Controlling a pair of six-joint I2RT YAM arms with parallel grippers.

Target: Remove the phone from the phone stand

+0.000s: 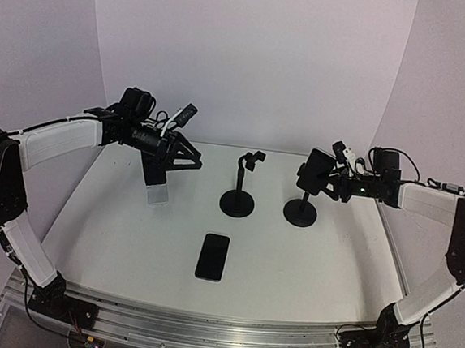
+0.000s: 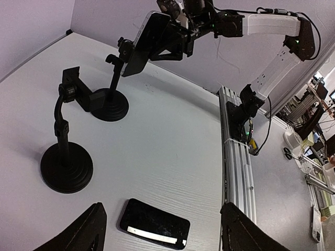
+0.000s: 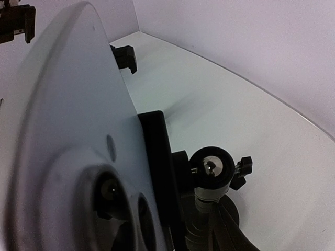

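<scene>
Grip the stiff, slick, breakable phone [image 2: 145, 44], lower centre, by its long edges; your left fingers [image 2: 84, 232] gape, right fingers [image 2: 171, 46] unclear.

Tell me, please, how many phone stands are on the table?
2. One stand, empty, sits near the middle of the table; the second stand is just right of it, holding a phone. None looks hidden.
</scene>
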